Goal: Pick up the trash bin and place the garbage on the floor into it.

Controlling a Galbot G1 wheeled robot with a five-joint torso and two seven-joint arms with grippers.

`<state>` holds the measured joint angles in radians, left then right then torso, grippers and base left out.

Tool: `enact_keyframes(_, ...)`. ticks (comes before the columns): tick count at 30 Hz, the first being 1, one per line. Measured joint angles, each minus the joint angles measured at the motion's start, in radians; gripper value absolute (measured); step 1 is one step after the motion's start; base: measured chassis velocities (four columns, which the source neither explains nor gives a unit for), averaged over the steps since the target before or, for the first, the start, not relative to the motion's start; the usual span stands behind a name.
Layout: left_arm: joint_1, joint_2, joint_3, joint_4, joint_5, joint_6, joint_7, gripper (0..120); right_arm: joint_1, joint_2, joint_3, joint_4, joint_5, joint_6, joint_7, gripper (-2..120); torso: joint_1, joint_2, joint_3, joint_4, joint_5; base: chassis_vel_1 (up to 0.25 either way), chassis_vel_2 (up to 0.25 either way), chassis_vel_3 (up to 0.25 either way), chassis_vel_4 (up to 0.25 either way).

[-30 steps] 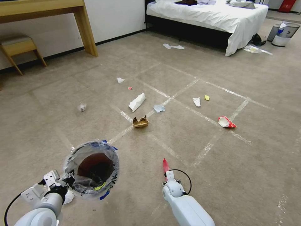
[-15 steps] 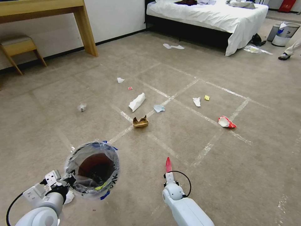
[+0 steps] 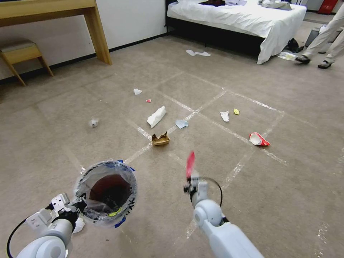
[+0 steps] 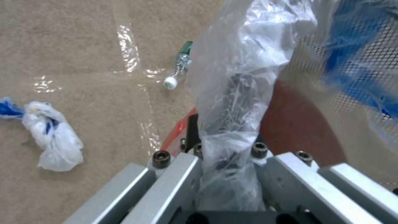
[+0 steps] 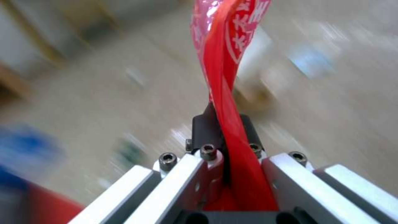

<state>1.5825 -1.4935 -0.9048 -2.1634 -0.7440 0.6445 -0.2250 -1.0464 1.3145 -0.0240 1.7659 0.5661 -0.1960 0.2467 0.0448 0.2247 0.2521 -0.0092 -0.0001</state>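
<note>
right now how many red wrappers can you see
2: one red wrapper pinched in the right gripper, another red wrapper lying on the floor farther right. Others may be hidden.

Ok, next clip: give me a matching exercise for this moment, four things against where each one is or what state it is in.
Things:
1. trash bin
2. red wrapper
3. torn cardboard box
4. plastic bottle

States, in another order:
A. pinched upright in the right gripper, above the floor
B. lying on the carpet across a tape line, white cap on
C. held at its bagged rim by the left gripper
D. sitting on the carpet at a crossing of tape lines, untouched

Pairs: 1-C, 2-A, 3-D, 4-B
</note>
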Motion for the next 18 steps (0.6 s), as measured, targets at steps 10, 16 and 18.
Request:
enact_keyframes(10,-0.002,0.004,0.009,-0.014,-0.007,0.011,-0.009,1,0.128,-0.049,-0.237,0.107,0.136,0.263,-0.193,0,0.000,0.000,0.000,0.0001,0.0000,0.000,0.000,0.000,0.000)
enact_keyframes(16,0.000,-0.003,0.008,-0.025,-0.006,0.012,-0.010,1,0.258,-0.048,-0.383,0.057,0.141,0.300,-0.217,0,0.000,0.000,0.000,0.0000,-0.0001,0.000,0.000,0.000,0.000)
enact_keyframes(18,0.001,-0.005,0.008,-0.029,-0.005,0.013,-0.010,1,0.291,-0.044,-0.414,0.041,0.133,0.300,-0.216,0,0.000,0.000,0.000,-0.0001,-0.0001,0.000,0.000,0.000,0.000)
